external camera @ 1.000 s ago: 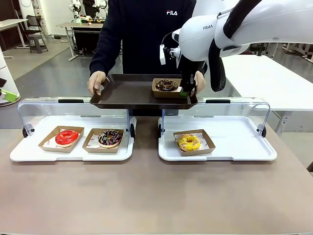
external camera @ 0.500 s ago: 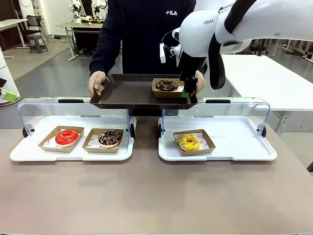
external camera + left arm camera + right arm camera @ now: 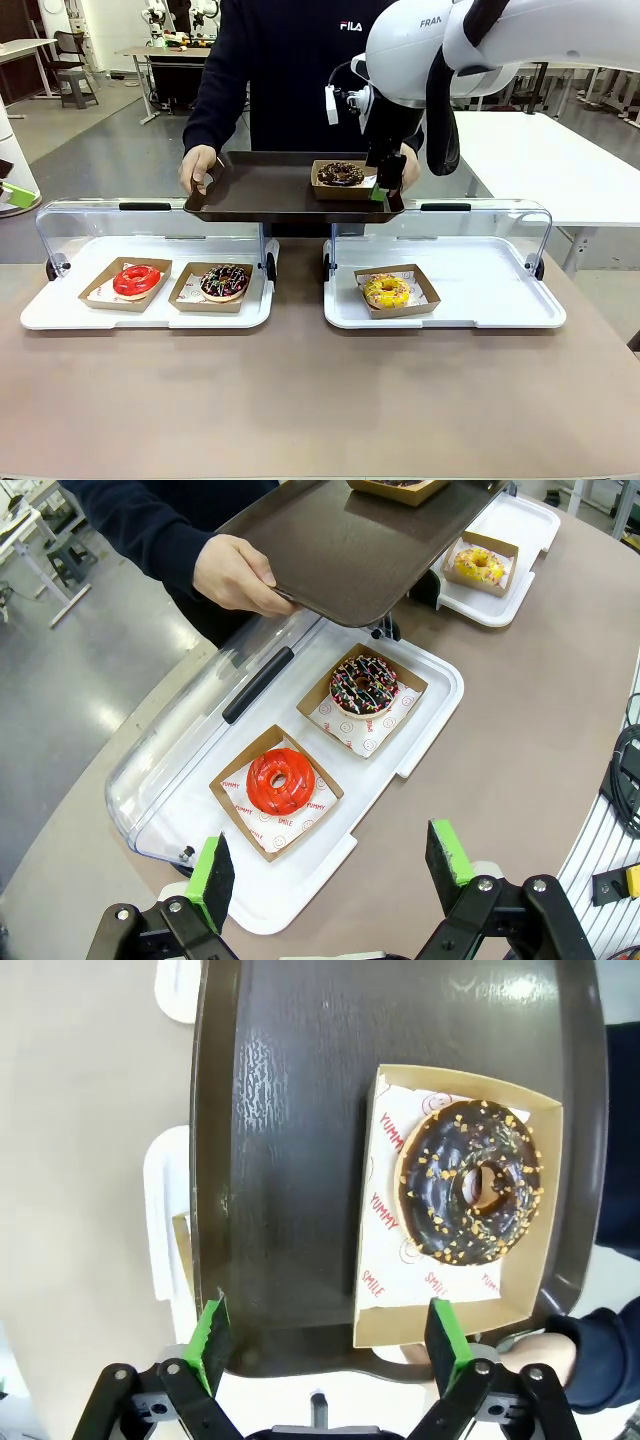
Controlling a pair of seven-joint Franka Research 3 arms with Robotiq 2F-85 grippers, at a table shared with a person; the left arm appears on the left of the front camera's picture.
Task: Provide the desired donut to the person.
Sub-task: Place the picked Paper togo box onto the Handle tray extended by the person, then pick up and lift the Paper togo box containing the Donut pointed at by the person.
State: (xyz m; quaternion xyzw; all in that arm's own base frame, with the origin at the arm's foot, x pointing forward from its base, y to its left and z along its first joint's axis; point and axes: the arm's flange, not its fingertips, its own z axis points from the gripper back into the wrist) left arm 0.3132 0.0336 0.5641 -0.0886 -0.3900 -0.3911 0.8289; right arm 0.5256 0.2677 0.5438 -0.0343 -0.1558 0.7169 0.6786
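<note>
The chocolate donut with nut crumbs (image 3: pixel 470 1182) sits in its paper tray (image 3: pixel 385 1285) at the right end of the dark serving tray (image 3: pixel 250 190), which the person (image 3: pixel 290 70) holds level by both ends, one hand (image 3: pixel 197 167) at the tray's left end and the other hand (image 3: pixel 530 1355) under its right corner. The right gripper (image 3: pixel 327 1332) hangs above the tray's near rim, beside the paper tray, with its jaws spread wide and nothing between them, so the delivery looks all but done. The step in hand is probably the retreat. It would go best as a straight lift away from the tray before any sideways swing, because the pads (image 3: pixel 440 1332) are close to the paper tray's edge and to the person's fingers at that corner. A slow pull-back would keep the held tray from being nudged. The left gripper (image 3: pixel 330 865) is also spread and empty, well back from the tray on the robot's side.
</note>
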